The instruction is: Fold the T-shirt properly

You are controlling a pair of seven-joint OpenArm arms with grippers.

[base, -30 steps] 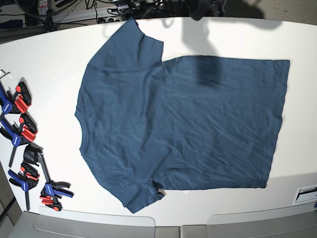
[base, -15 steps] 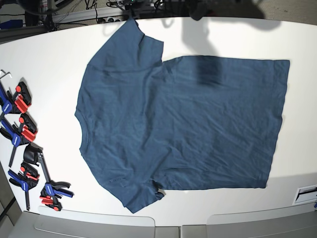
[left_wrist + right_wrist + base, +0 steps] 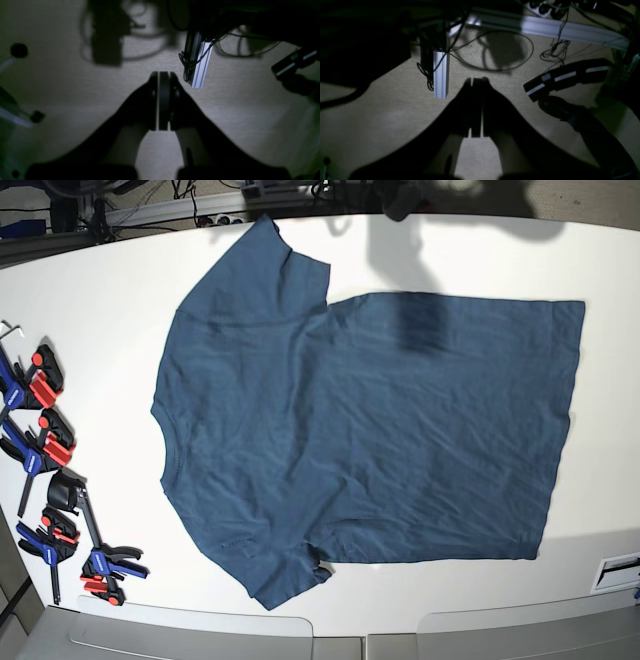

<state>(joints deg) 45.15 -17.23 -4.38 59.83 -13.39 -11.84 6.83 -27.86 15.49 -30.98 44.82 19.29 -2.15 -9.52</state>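
The dark navy-blue short-sleeved cotton T-shirt [image 3: 360, 430] lies spread out flat on the big white bench [image 3: 100, 330]. Its neck points to the left side of the base view and its bottom edge is on the right. One sleeve sticks up toward the far edge of the bench, and the other points to the near edge. The cloth has small wrinkles.

Some red, blue and black clamps [image 3: 45, 450] lie along the left edge of the bench, well apart from the shirt.

The left end effector [image 3: 161, 100] is closed, with its two dark fingers pressed together and nothing between them. It hangs over a tan carpet floor [image 3: 237, 120]. The right end effector [image 3: 476, 107] is closed and empty too, above the same floor, near a silver metal bar [image 3: 441, 75] and some black cables [image 3: 495, 57].
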